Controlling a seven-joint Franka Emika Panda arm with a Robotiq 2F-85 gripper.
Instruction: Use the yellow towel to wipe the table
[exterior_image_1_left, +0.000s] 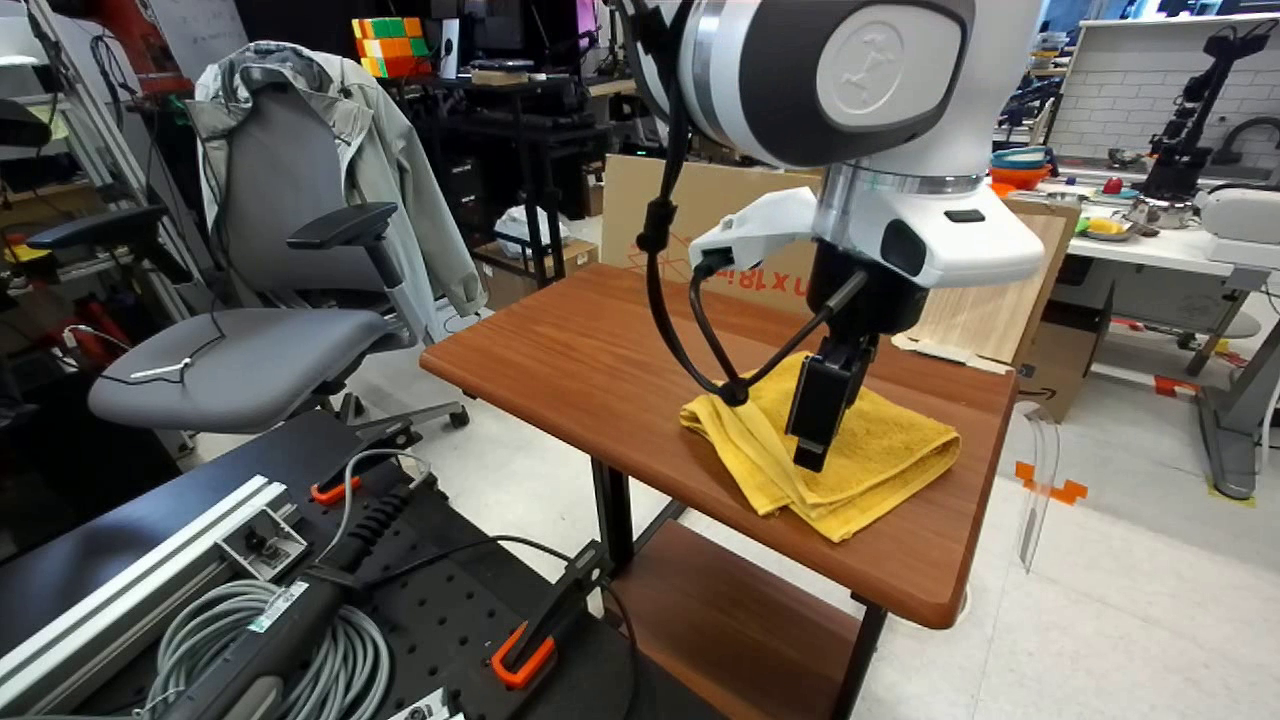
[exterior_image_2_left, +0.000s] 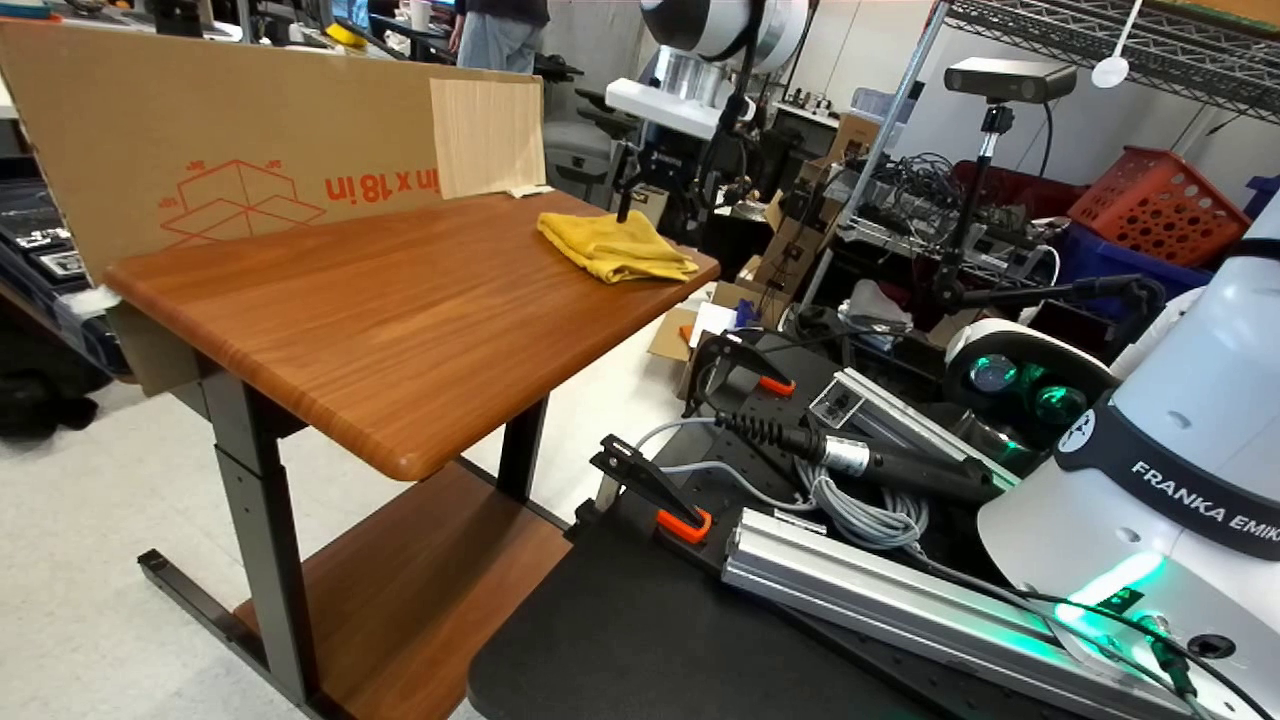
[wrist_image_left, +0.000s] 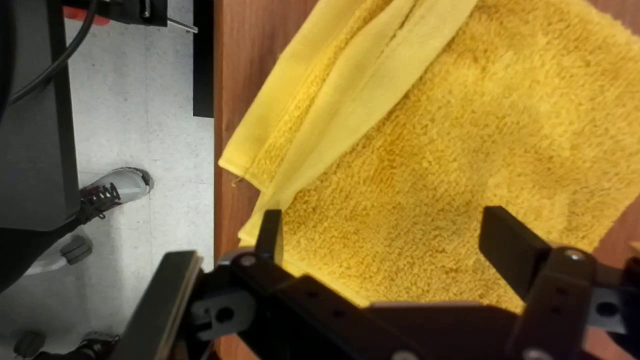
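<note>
Towel (exterior_image_1_left: 890, 450), yellow: folded, on the table (exterior_image_1_left: 575, 335), near the corner between the edge facing the bench (exterior_image_2_left: 620, 630) and one short edge. Tool (wrist_image_left: 383, 220): jaws spread wide over the towel; contact cannot be told. Cardboard (exterior_image_2_left: 260, 140): upright along the opposite edge, walling it. Panel (exterior_image_2_left: 490, 140), wood-grain: at that edge's towel end. Bench, black: across a gap; bears clamps (exterior_image_2_left: 650, 485), cable (exterior_image_2_left: 855, 520), rail (exterior_image_2_left: 850, 580). Chair (exterior_image_1_left: 245, 355), draped with jacket (exterior_image_1_left: 415, 210): beyond the other short edge.

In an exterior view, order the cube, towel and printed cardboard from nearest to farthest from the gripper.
1. Towel: on the table, beneath the fingers.
2. Printed cardboard: at the table's far edge.
3. Cube: farther back, toward the view's upper left.
</note>
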